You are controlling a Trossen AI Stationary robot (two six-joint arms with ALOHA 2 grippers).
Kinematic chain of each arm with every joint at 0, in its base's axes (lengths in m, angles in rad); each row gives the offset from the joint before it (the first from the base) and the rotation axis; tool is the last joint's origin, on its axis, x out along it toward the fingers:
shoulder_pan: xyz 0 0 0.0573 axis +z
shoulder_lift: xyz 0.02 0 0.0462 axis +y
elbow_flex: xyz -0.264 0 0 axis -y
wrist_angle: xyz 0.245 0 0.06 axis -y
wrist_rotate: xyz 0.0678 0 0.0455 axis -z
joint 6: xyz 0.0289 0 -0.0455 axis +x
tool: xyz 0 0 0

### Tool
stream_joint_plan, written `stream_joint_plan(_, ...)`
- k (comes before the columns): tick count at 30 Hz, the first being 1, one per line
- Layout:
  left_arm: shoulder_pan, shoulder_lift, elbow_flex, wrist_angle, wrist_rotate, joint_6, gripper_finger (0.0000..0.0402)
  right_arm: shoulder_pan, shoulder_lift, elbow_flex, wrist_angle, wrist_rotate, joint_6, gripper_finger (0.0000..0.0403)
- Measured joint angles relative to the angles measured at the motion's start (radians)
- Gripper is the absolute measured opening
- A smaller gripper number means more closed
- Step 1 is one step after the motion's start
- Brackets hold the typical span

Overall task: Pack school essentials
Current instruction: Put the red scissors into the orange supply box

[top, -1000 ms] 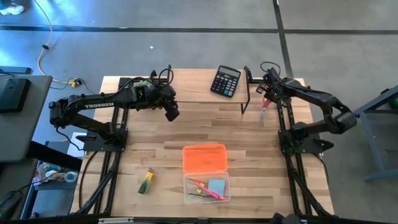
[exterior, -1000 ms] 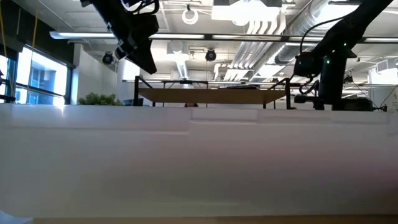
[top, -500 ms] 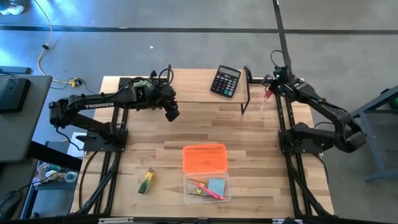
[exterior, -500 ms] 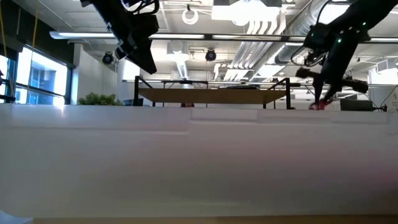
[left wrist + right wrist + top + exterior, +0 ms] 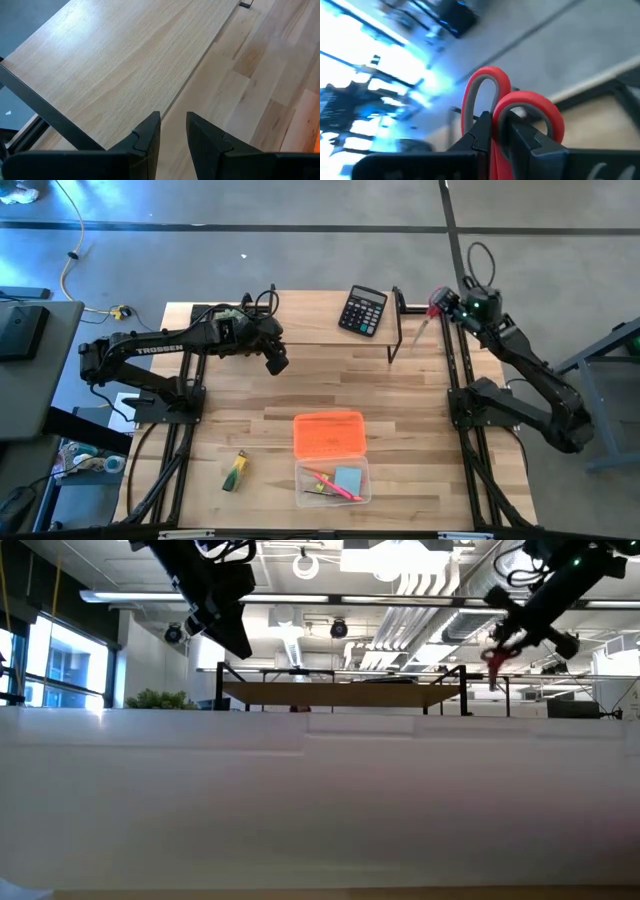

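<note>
At the far right corner of the table, the right gripper is raised above the surface with its fingers clamped on the scissors. The right wrist view shows the two dark fingers pinching just below the red handle loops; the high view shows the blades hanging down and toward the table centre, clear of the wood. A thin black stand rises just beside the hanging blades, and the calculator lies beyond it at the far edge.

The case sits near the front edge, open, its orange lid folded back toward the centre. Inside lie a pink pen and a blue note pad. The marker lies on the wood left of the case, not yet packed.

The left gripper hangs over the far-left part of the table, holding nothing, its fingers set to a narrow gap.

Judged risks:
- The grip is near the handles only, so the long blades could swing or pivot in transit and arrive at a poor angle.
- Blades pass close to the stand; a low sweep could catch it.
- The case is small and partly filled; scissors released crosswise could rest on the rim or the lid and prevent closing.
- A slip from this height would drop the scissors point first onto the table.
</note>
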Motion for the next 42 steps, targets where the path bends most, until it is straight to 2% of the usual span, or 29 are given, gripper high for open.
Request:
stream_joint_plan(10, 0.000, 0.000, 0.000, 0.000, 0.000, 0.000, 0.0085, 0.000, -0.071, 0.000, 0.181, -0.129, -0.026, 0.0024)
stream_joint_plan(17, 0.000, 0.000, 0.000, 0.000, 0.000, 0.000, 0.0085, 0.000, -0.077, 0.000, 0.243, -0.207, -0.013, 0.0023)
stream_joint_plan(22, 0.000, 0.000, 0.000, -0.001, 0.000, -0.010, 0.0085, 0.032, -0.077, 0.000, 0.371, -0.298, 0.015, 0.0023)
stream_joint_plan(30, -0.002, 0.000, 0.000, -0.003, 0.077, -0.080, 0.0085, 0.246, -0.059, 0.000, 0.488, -0.330, -0.020, 0.0023)
stream_joint_plan(42, -0.016, 0.000, 0.000, -0.121, 0.230, -0.237, 0.0085, 0.614, 0.058, 0.000, 0.494, -0.307, -0.082, 0.0023)
